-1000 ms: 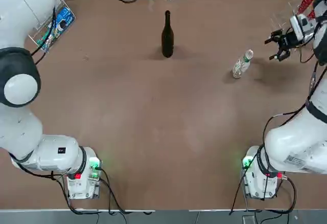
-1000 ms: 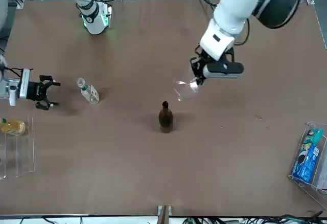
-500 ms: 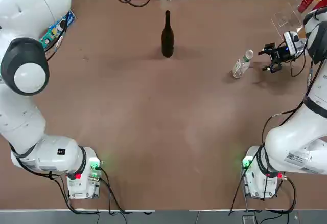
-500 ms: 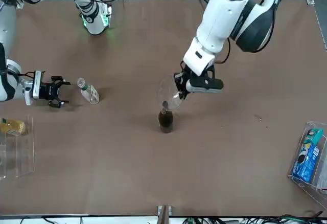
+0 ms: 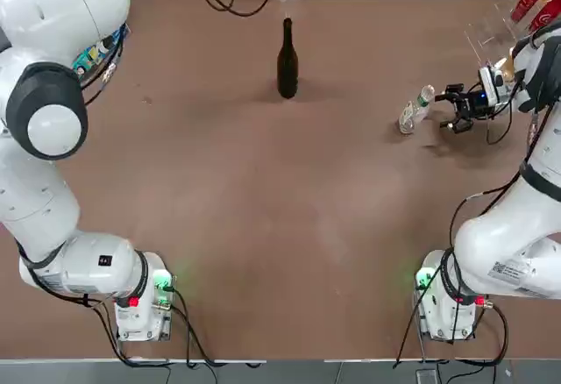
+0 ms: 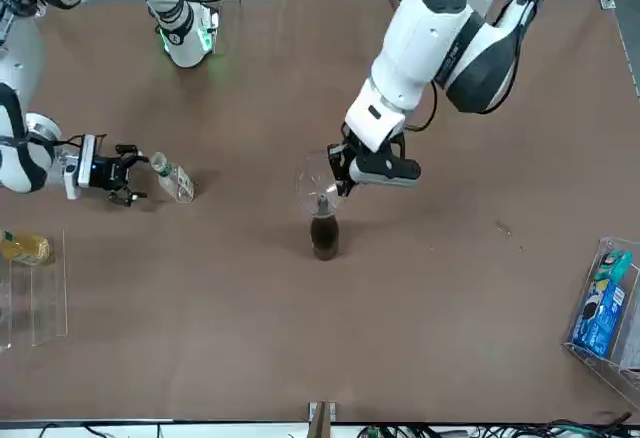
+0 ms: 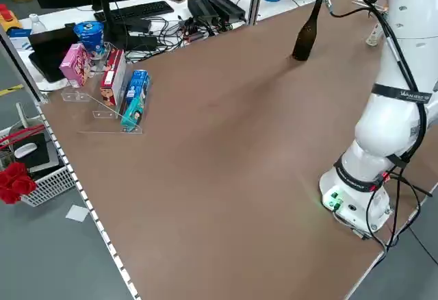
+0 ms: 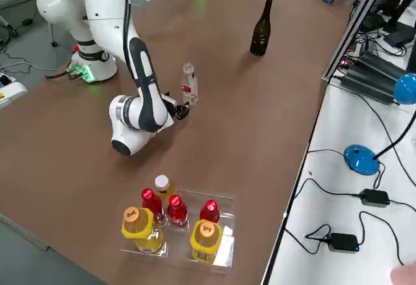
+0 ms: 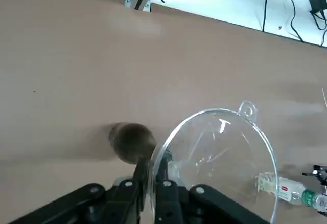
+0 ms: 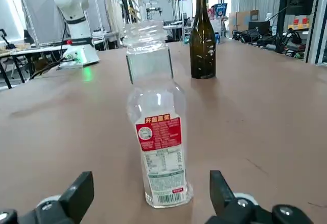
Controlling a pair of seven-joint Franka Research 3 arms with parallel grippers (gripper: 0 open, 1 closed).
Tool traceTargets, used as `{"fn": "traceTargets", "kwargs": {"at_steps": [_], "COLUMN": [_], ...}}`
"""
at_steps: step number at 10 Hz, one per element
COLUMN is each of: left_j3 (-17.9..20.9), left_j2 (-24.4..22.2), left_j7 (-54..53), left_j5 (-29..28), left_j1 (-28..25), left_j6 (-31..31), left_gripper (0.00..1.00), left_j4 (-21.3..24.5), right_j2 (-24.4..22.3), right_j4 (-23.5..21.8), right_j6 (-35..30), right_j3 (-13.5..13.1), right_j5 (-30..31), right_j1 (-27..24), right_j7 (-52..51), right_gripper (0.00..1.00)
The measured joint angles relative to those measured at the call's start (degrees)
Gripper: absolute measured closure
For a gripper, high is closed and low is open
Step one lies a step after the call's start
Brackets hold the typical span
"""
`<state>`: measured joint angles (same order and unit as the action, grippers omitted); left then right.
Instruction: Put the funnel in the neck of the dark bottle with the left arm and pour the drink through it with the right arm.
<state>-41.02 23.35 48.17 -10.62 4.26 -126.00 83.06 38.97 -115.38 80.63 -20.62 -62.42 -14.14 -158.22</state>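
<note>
While a second ago the left pincer (image 6: 337, 173) held the funnel (image 6: 318, 180) off to the side of the dark bottle (image 6: 324, 233), it has now carried it over, so that in the front view the funnel's stem hangs just above the bottle's neck, the pincer clamped on its rim. The stem looks close to the opening but not yet seated, so the lowering is, by my reading, the step in hand. Over the same second the right pincer (image 5: 453, 109) has slid in toward the drink (image 5: 415, 110) and now sits just beside it, low over the counter (image 5: 263, 209), its fingers spread wide on either side of the upright bottle in the right wrist view, not yet touching. The dark bottle stands well in from the counter's far edge, where cables lie just beyond, so there is some room behind it; the broad middle of the counter offers open room for carrying the drink across. A rack of red and yellow bottles (image 8: 172, 223) sits near the right arm's edge, apart from its path.
</note>
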Motion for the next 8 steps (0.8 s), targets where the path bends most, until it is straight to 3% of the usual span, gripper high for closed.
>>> {"fn": "traceTargets", "kwargs": {"at_steps": [3, 8], "left_j3": [0.01, 0.01], "left_j2": [0.9, 2.42], "left_j7": [0.02, 0.02], "left_j5": [-1.94, -2.04], "left_j1": [-0.06, -0.07], "left_j6": [0.0, -1.89], "left_gripper": [0.9, 0.9], "left_j4": [0.0, 0.0], "right_j2": [0.6, 1.97], "right_j4": [-1.74, -2.2], "right_j6": [0.0, 0.31], "right_j3": [0.32, 3.18], "right_j5": [-2.16, -6.28], "right_j1": [0.9, 1.96], "right_j7": [-0.78, -1.55], "right_gripper": [0.0, 0.0]}}
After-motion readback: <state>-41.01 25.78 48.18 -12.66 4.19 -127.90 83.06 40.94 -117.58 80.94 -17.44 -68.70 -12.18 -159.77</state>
